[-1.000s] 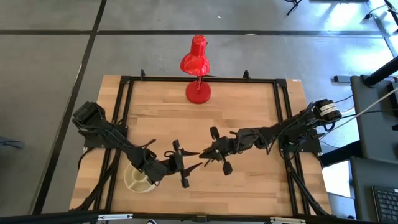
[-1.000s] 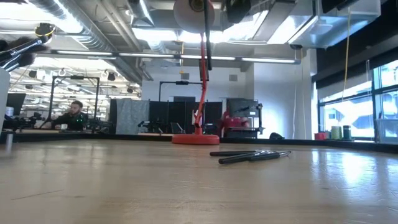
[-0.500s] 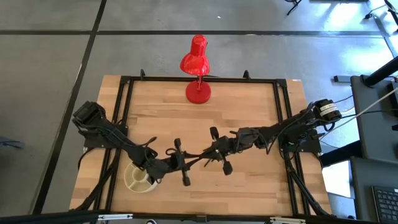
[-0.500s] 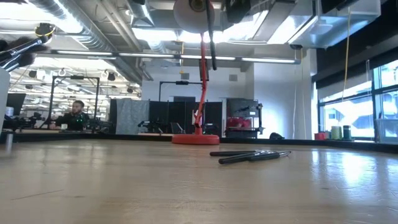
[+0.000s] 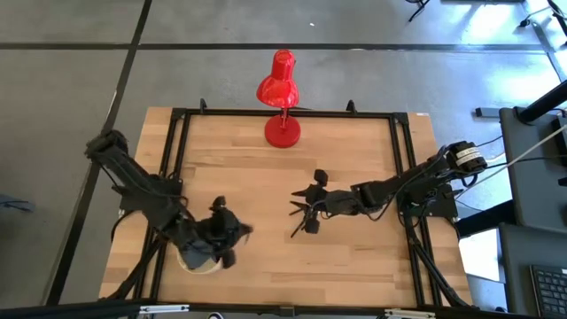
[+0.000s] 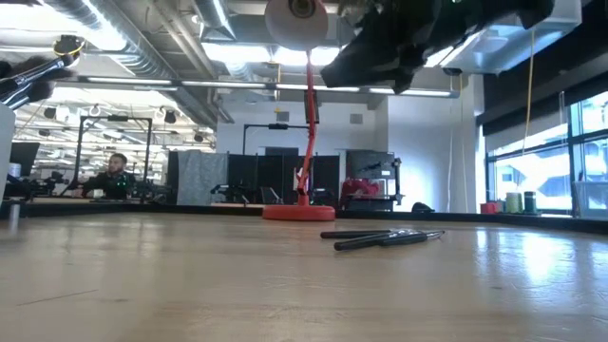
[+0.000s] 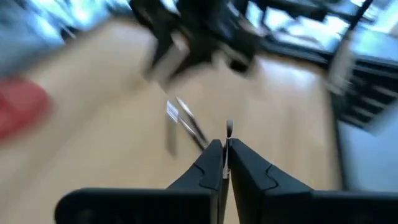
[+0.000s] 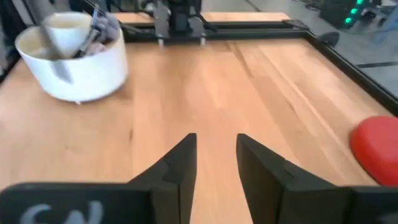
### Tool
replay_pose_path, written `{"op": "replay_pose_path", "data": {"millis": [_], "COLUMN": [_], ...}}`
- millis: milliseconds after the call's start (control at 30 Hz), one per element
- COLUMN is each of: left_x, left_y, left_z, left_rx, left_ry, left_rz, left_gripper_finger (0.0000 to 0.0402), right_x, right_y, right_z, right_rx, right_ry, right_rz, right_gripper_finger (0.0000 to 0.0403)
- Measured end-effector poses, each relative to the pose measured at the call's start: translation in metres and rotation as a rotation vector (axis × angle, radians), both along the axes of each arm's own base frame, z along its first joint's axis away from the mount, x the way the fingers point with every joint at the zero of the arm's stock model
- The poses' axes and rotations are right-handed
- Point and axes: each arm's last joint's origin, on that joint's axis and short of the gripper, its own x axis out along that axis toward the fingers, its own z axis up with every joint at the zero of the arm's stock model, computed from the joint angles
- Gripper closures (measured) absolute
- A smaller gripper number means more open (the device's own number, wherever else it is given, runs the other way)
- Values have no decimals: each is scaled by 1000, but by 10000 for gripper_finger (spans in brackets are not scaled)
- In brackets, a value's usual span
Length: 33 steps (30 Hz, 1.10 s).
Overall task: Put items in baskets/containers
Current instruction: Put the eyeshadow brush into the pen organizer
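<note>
Makeup brushes (image 5: 301, 218) lie in a small loose cluster on the bare wood of the table (image 5: 354, 159), out toward the middle and well apart from the cream dish (image 5: 197, 258), which sits near the table's front-left corner. In the right wrist view the dish (image 8: 73, 60) already has several brushes leaning in it. The left gripper (image 5: 232, 236) hangs just beside the dish, on the side facing the cluster; its own camera shows its fingers (image 7: 210, 163) clenched on a single thin brush (image 7: 229, 132), though that view is blurred and we read the grasp with some caution. The right gripper (image 5: 312, 213) sits at the cluster, far from the dish, with its fingers (image 8: 178, 163) released and nothing between them. We judge the step in hand to be the delivery of one brush to the dish while the other arm stands over the remaining pile. The next move, we think, calls for bringing the held brush over a compartment, tipping it in and letting go, then having the right gripper close on another brush.
</note>
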Motion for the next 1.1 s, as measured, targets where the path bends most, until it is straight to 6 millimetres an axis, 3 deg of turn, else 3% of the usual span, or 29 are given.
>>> {"op": "replay_pose_path", "data": {"millis": [167, 333, 500, 633, 900, 1100], "left_x": [-26, -56, -78, -83, -83, -82], "left_y": [-3, -8, -11, -14, -23, -23], "left_z": [2, -8, -16, -27, -50, -54], "left_rx": [-188, -182, -154, -182, -217, -241], "left_ry": [188, 278, 175, 120, 217, 271], "left_rz": [-139, -29, 107, 146, 179, 194], "left_gripper_finger": [388, 388, 386, 385, 382, 346], "right_x": [-1, -1, -1, -1, -1, 0], "right_y": [0, 0, 0, 0, 0, 2], "right_z": [-1, -2, -2, -2, -2, -3], "right_rx": [-4, -3, 1, 4, 52, 54], "right_ry": [15, 23, 26, 25, 14, 46], "right_rz": [-1, -3, -1, 2, -9, 152], "right_gripper_finger": [284, 284, 283, 283, 283, 283]}}
